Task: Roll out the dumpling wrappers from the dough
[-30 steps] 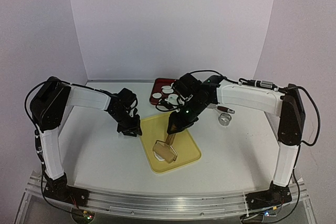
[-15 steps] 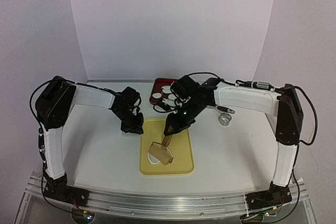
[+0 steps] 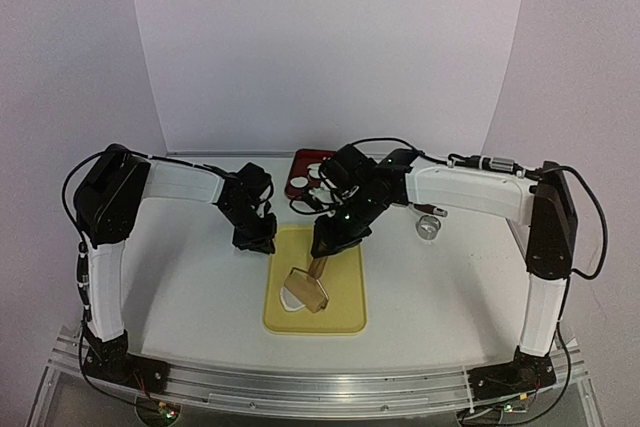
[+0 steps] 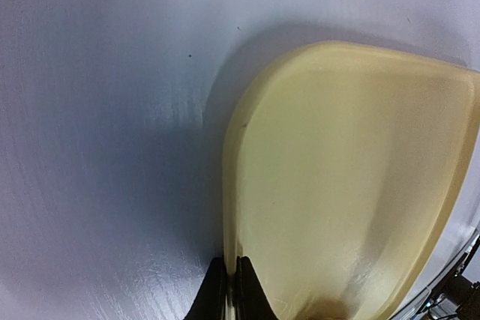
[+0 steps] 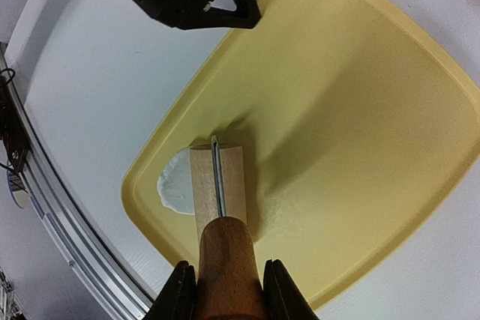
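Left gripper: fingers pressed together on the thin rim of the yellow board, pinching its edge; the board lies flat on the table and spreads ahead and to the right of those fingers.

Right gripper: fingers clamped either side of the wooden handle of the roller; the roller's head sits just ahead of the fingertips, on the board.

Dough: a thin white patch, apparently partly under the roller's head and showing at its left side, ahead of my right fingers and near a corner of the board; judged soft, light and tacky, easily torn or smeared, likely to cling to wood and board alike. I judge it should not be pinched; it is better worked through the roller with even downward pressure, and lifted only by a thin edge if it must move.

Board: judged light and slick on the table; the rim pinch serves as a hold-down.

Wrappers: round white discs in the red tray, beyond both sets of fingers; judged flimsy.
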`<action>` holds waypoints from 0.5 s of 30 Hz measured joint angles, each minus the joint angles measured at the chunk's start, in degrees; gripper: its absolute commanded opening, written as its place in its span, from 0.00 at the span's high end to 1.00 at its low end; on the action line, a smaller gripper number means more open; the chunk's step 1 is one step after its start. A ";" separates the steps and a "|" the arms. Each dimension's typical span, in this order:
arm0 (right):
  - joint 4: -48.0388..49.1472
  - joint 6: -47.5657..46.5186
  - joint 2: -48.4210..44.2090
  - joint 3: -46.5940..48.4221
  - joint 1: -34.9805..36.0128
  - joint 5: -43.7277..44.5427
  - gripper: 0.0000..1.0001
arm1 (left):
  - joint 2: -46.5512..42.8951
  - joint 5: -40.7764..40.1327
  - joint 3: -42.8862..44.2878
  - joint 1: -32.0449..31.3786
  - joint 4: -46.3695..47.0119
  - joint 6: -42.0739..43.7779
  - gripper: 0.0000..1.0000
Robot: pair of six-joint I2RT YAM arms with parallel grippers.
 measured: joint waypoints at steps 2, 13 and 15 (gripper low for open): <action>-0.23 0.86 -0.51 -0.41 -0.63 1.64 1.00 | 0.16 -0.21 0.31 -0.11 -0.21 0.39 1.00; -5.16 1.80 -3.35 -0.98 -6.36 2.87 1.00 | 1.08 -0.67 1.83 -0.41 -0.87 1.27 1.00; -5.49 1.59 -3.76 -0.95 -6.13 0.28 1.00 | 1.08 -0.66 1.83 -0.41 -0.85 1.49 1.00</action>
